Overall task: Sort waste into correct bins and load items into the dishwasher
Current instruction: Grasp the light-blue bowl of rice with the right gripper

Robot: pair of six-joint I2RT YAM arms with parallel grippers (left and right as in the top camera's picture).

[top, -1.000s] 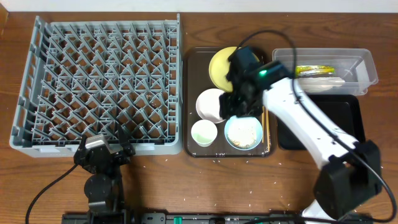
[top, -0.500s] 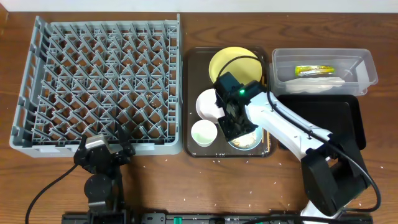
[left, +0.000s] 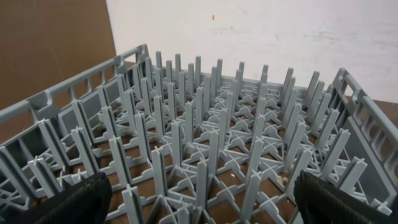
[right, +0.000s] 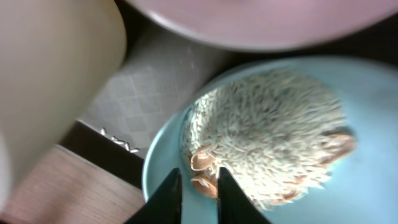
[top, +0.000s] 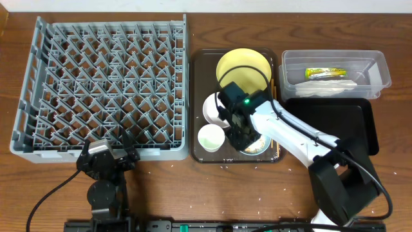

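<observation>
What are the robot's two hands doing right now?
Left gripper: open, holding nothing.
Right gripper: jaws narrow at the light blue dish's edge; a grip cannot be told.

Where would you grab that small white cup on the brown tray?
Probably by its rim, from straight above: the small white cup stands upright with its mouth open, so one of the jaws can go inside and one outside. Take the edge toward the grey rack, clear of the white bowl.
</observation>
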